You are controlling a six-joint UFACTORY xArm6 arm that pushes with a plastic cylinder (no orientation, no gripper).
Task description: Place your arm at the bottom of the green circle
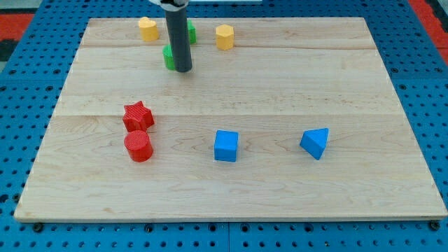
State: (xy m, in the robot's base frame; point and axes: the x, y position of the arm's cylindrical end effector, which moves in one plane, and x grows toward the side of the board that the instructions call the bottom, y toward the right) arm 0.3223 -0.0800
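My rod comes down from the view's top and my tip (183, 69) rests on the wooden board (280, 91) near its top left. Two green blocks are partly hidden behind the rod, so their shapes cannot be made out. One green block (168, 57) shows just left of the rod, close to my tip and slightly above it. The other green block (191, 31) shows on the rod's right, higher up. I cannot tell which is the circle.
A yellow block (148, 29) lies left of the rod and another yellow block (224, 36) right of it. A red star (138, 115) and a red cylinder (138, 146) sit at lower left. A blue cube (226, 145) and a blue triangular block (315, 143) lie lower right.
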